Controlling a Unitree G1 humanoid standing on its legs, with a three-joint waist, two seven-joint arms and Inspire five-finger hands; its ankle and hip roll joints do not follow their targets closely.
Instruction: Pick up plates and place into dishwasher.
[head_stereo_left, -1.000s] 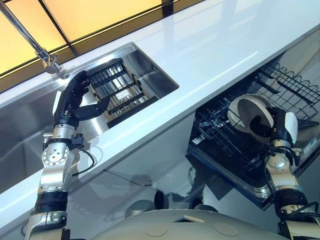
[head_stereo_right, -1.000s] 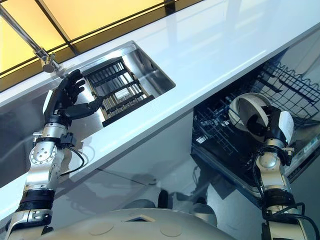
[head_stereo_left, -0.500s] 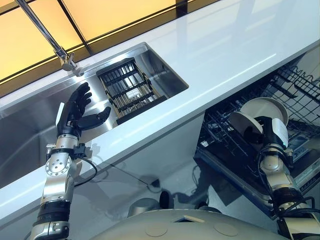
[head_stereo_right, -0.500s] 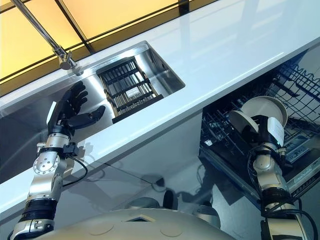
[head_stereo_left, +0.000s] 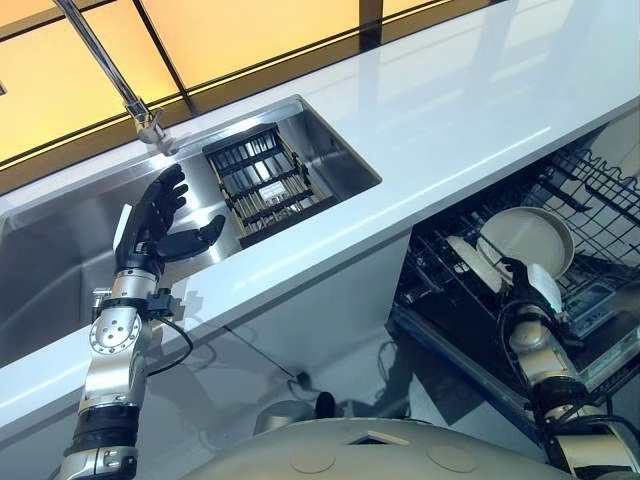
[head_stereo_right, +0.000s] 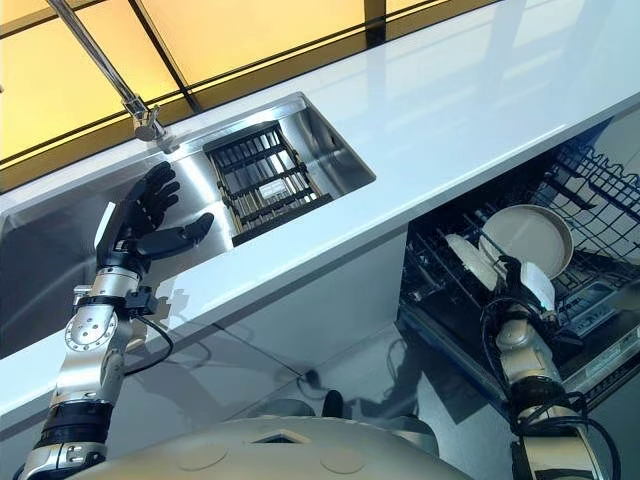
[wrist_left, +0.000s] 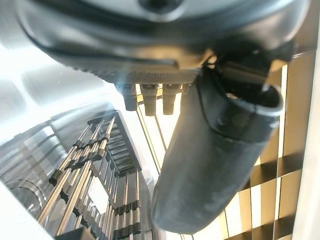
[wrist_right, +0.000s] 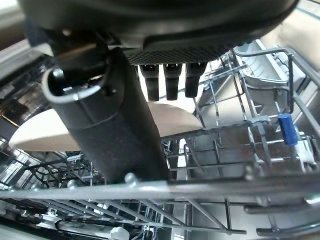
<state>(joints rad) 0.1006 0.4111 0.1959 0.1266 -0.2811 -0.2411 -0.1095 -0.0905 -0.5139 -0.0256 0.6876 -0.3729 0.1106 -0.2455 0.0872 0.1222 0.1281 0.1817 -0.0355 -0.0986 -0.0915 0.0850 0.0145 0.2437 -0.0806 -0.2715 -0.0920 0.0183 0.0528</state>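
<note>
While the left hand (head_stereo_left: 152, 225) hovers with fingers spread over the steel sink (head_stereo_left: 60, 250) beside a slatted black rack (head_stereo_left: 262, 182), two round cream plates (head_stereo_right: 525, 238) stand in the wire dishwasher basket (head_stereo_right: 600, 190); the right hand (head_stereo_right: 525, 283) reaches there with fingers straight.

a long white counter (head_stereo_left: 430, 110) is running across the room. a shiny metal sink (head_stereo_left: 60, 260) is sitting sunk into it. a dark rack of bars (head_stereo_left: 262, 184) is lying inside the sink, near its right wall. a thin metal tap (head_stereo_left: 110, 75) is standing at the back edge of the sink, leaning up and away. behind the counter, warm yellow panels (head_stereo_left: 250, 30) with dark bars between them are glowing.
</note>
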